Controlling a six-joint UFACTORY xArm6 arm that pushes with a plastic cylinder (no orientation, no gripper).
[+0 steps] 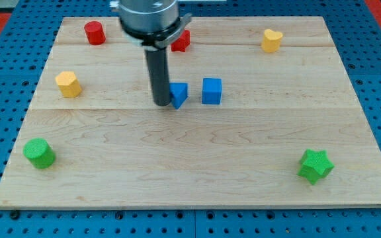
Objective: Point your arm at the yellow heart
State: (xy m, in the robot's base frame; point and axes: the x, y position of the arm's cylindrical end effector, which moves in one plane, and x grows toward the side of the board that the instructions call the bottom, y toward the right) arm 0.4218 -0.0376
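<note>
The yellow heart (272,39) lies near the view's top right on the wooden board (197,165). My tip (161,103) rests on the board near the middle, right against the left side of a blue wedge-like block (178,94). A blue cube (211,90) sits just right of that block. The yellow heart is far to the right of and above my tip.
A red cylinder (94,32) is at the top left. A red block (181,41) is partly hidden behind the arm. A yellow hexagonal block (68,84) is at the left. A green cylinder (39,153) is at bottom left, and a green star (315,165) at bottom right.
</note>
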